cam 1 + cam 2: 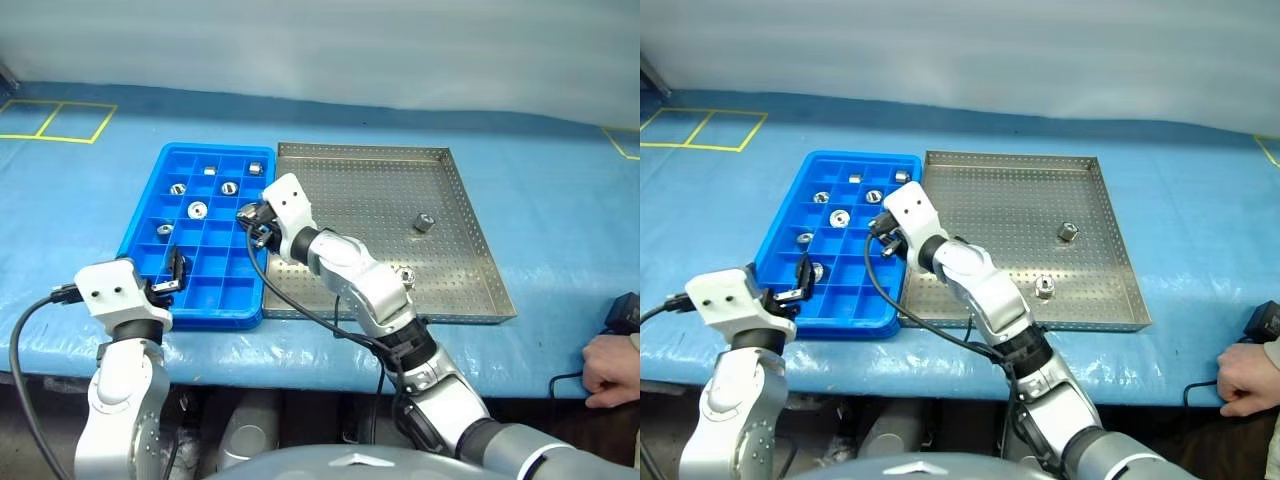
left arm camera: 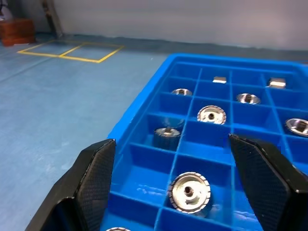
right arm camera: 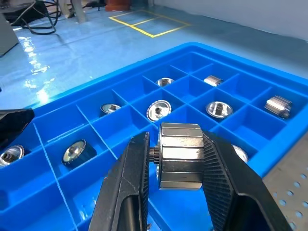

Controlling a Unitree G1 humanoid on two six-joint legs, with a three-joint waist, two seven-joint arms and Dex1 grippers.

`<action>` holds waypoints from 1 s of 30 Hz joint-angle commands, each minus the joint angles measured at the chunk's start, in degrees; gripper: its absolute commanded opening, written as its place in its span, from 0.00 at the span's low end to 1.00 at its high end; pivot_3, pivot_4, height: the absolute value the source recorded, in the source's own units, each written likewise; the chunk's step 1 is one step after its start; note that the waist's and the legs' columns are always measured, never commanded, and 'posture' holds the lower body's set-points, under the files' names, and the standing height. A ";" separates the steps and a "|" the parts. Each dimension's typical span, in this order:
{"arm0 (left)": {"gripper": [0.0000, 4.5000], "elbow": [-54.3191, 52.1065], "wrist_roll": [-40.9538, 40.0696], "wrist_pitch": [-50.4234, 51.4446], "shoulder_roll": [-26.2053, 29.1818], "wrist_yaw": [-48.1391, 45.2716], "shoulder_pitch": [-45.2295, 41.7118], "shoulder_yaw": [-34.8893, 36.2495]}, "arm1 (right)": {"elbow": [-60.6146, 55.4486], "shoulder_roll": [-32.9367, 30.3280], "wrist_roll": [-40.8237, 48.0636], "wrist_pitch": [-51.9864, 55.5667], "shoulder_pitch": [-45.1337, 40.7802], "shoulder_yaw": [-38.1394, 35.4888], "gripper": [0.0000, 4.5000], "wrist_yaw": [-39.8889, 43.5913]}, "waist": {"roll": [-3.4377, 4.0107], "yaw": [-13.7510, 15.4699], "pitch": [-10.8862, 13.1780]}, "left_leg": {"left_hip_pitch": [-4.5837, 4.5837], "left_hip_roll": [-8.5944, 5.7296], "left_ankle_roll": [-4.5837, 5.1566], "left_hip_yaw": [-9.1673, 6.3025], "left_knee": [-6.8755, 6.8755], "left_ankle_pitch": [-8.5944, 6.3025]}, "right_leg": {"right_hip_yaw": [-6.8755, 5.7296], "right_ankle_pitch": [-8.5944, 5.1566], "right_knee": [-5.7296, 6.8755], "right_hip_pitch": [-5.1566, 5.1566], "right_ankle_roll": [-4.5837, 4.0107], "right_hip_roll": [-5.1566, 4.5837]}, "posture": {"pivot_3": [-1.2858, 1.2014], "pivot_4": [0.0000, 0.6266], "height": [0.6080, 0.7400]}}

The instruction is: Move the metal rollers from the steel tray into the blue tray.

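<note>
Progress check: several metal rollers point(image 1: 198, 209) already sit in the blue tray point(image 1: 146, 206), left of centre frame. My right hand point(image 3: 179, 159) grips one roller over that tray's right edge. My left hand point(image 2: 183, 161) hangs open over its lower-left cells. I count two left in the steel tray point(image 1: 365, 170), centre-right.

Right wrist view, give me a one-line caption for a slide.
Right gripper holds a metal roller between its fingers above the blue tray, where other rollers already sit in separate compartments.
</note>
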 commanded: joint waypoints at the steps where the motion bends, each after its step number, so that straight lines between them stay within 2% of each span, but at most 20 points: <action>1: 0.90 -4.71 1.19 -4.21 -0.68 -1.39 3.08 -1.73 | 3.44 1.76 -0.63 -4.37 -2.98 -0.81 0.26 1.32 | 0.03 0.60 0.02 | -0.01 0.00 0.00 0.00 -0.01 0.00 | 0.00 -0.04 -0.01 0.00 0.05 0.00 | 0.71 0.24 1.00; 8: 0.90 -7.51 2.59 -6.56 -3.48 -0.42 9.68 -0.85 | 11.43 3.97 -1.49 -8.50 -6.39 -1.87 0.26 2.90 | 0.10 4.01 0.06 | -0.04 0.06 -0.02 -0.09 -0.01 -0.01 | -0.13 -0.10 0.00 -0.04 0.06 0.09 | 0.75 0.24 1.00; 13: 0.90 -8.49 3.17 -6.94 -5.12 0.07 12.35 -0.98 | 16.34 4.98 -1.97 -10.58 -8.29 -2.58 0.26 3.07 | 0.09 8.27 0.06 | -0.18 0.07 -0.05 -0.06 -0.01 -0.03 | -0.16 -0.15 0.01 -0.19 0.09 0.12 | 0.77 0.24 1.00; 22: 0.90 -7.28 3.33 -5.97 -5.66 -0.52 11.17 -1.61 | 21.12 2.60 -3.35 -12.36 -9.33 -5.73 0.26 1.75 | 0.07 15.50 0.04 | -0.40 0.01 -0.16 0.08 0.00 -0.09 | -0.18 -0.11 0.02 -0.65 0.15 0.26 | 0.75 0.24 1.00; 30: 0.90 -5.49 3.08 -4.26 -4.79 -1.50 7.67 -1.87 | 18.45 -0.61 -4.63 -10.84 -7.61 -7.51 0.26 1.62 | 0.06 18.01 0.04 | -0.39 0.00 -0.26 0.20 0.03 -0.15 | -0.40 -0.11 0.02 -0.67 0.16 0.28 | 0.73 0.24 1.00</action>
